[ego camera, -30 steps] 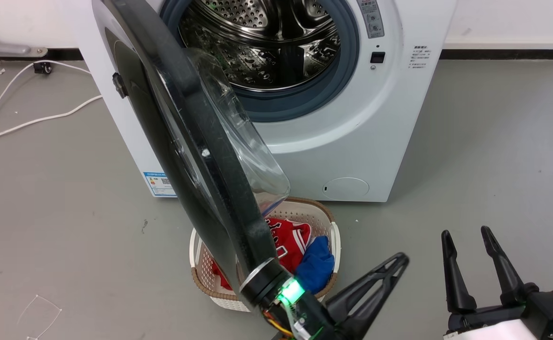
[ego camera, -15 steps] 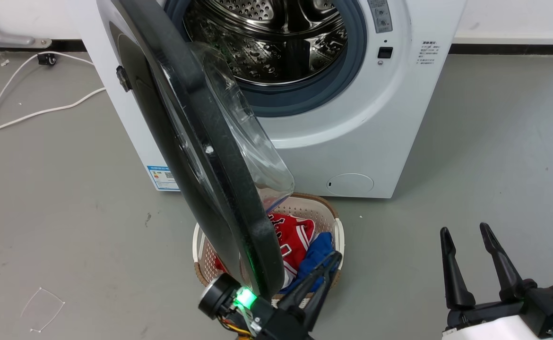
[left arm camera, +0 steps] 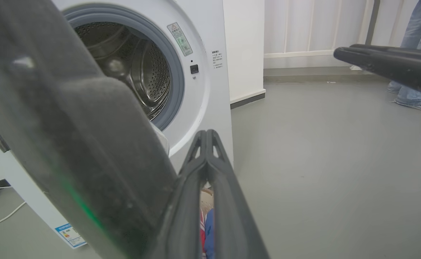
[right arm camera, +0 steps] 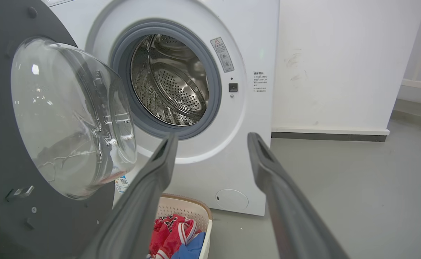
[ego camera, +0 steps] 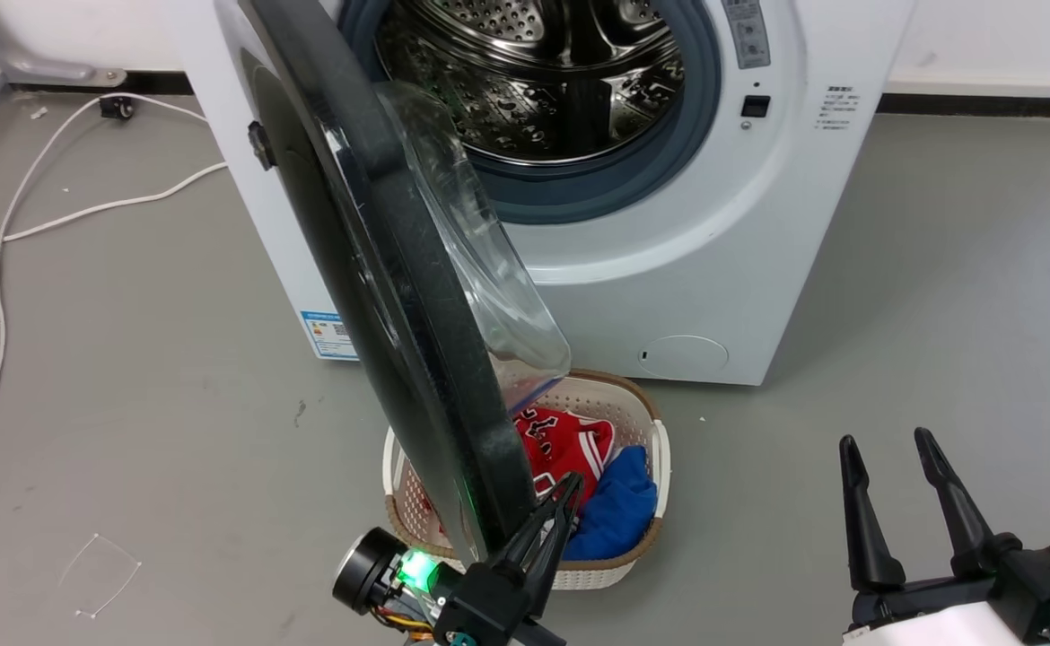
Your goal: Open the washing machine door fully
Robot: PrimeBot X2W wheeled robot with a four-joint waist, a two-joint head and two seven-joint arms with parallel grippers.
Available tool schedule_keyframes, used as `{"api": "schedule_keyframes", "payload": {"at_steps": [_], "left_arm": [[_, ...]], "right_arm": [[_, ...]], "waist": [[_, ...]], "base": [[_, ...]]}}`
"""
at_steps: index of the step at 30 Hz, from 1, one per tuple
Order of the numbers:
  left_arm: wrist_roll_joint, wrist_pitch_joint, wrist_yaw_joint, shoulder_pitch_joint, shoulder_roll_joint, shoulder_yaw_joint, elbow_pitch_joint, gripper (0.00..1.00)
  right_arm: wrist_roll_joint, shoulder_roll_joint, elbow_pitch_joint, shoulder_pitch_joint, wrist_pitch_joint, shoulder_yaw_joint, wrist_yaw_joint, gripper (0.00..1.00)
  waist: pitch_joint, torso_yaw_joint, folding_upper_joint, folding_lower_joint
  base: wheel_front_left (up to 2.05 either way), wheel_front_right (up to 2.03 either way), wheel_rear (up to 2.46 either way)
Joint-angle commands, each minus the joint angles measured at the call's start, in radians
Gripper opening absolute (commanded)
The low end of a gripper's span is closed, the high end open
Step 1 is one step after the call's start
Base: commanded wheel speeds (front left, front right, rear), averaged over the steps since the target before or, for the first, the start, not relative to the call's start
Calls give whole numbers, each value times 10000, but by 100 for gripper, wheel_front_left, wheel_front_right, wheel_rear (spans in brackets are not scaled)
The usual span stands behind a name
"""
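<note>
My left gripper [ego camera: 568,484] is shut, its two fingers pressed tip to tip with nothing between them. In the head view it points toward 1 o'clock. The washing machine door [ego camera: 381,269] stands swung out, nearly edge-on to me. Its dark rim runs from 11 o'clock at the top down to 6 o'clock, and its free lower edge ends just at 10 o'clock of my fingertips. I am on the door's inner side, the side with the glass bowl [ego camera: 480,269]. Whether my finger touches the rim I cannot tell.

The door hangs from the left flank of the washing machine [ego camera: 669,269]. I therefore judge that sweeping it toward 9 o'clock, away from the steel drum [ego camera: 534,81], would open it wider. My left arm is much the nearer. My right gripper [ego camera: 886,441] hangs well apart at 3 o'clock, fingers spread and empty. The laundry basket [ego camera: 619,388] sits under the door's low edge.
</note>
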Motion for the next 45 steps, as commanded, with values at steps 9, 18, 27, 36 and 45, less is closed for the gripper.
{"api": "schedule_keyframes", "payload": {"at_steps": [9,18,27,36,45], "left_arm": [[102,15,-32,373,106,457,18,0],[165,19,70,876,391,878,-276,0],[-35,12,411,1258,587,1739,-657,0],[-777,10,760,1317,664,3769,-675,0],[-1047,-11,822,871,210,5876,-605,0]], "right_arm": [[59,22,101,155,-18,39,-2,100],[13,24,224,261,-18,2,-2,100],[-38,24,290,248,-17,-54,-2,100],[-178,22,286,-26,-17,-38,-2,100],[-498,22,218,-322,-17,-73,-2,100]], "waist": [[-50,873,-1,0],[-120,1818,-1,0],[-3,2449,-1,0],[335,2619,-1,0],[1016,2516,-1,0]], "base": [[0,0,0],[0,0,0],[0,0,0],[0,0,0],[0,0,0]]}}
